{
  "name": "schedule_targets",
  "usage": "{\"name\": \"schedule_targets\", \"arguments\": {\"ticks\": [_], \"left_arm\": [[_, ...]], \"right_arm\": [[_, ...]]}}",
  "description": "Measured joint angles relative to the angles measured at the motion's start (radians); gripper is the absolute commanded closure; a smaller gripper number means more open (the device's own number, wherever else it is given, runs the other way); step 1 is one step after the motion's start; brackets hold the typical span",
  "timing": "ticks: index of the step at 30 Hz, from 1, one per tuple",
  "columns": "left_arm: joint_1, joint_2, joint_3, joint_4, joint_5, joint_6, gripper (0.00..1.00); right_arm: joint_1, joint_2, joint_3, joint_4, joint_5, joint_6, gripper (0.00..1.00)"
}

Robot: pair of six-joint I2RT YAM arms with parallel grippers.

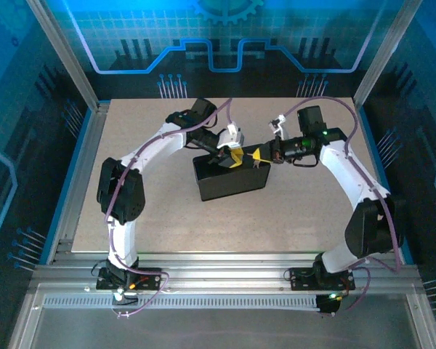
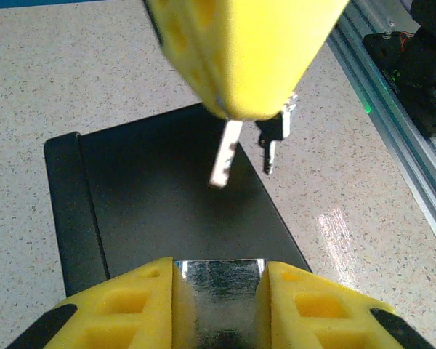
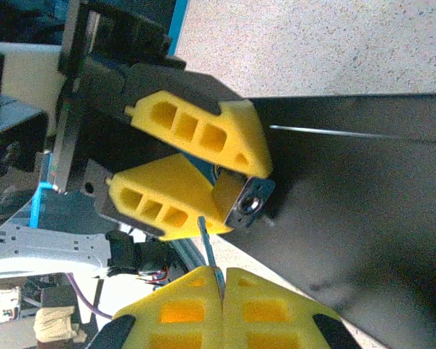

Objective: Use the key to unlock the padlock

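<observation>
White arms [image 1: 152, 149] with black joint housings [image 1: 122, 190] and looping purple cables [image 1: 397, 240]; left hand [image 1: 232, 158] and right hand [image 1: 259, 154] have yellow fingers [image 3: 196, 131] with square cut-outs.

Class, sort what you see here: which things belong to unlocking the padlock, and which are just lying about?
Job: padlock, gripped by left pincer; key, pinched in right pincer.
Lying about: black box beneath them; speckled table.

Top camera looks down from behind; 2 wrist cameras closely share the box [image 2: 174, 211].
</observation>
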Motion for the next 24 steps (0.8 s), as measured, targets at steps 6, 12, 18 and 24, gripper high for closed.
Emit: {"name": "schedule_targets", "arguments": {"ticks": [6, 12, 18, 24], "left_arm": [[0.000, -0.009, -0.009, 0.011, 0.016, 0.000, 0.89], [0.000, -0.017, -0.025, 0.030, 0.025, 0.000, 0.89], [0.000, -0.018, -0.026, 0.031, 0.029, 0.000, 0.89], [0.000, -0.018, -0.026, 0.030, 0.031, 0.000, 0.89]], "right_arm": [[0.000, 0.061, 0.023, -0.052, -0.010, -0.053, 1.00], [0.000, 0.087, 0.025, -0.079, -0.031, -0.081, 1.00], [0.005, 0.087, 0.031, -0.085, -0.053, -0.100, 1.00], [0.017, 0.092, 0.032, -0.085, -0.060, -0.111, 1.00]]}}
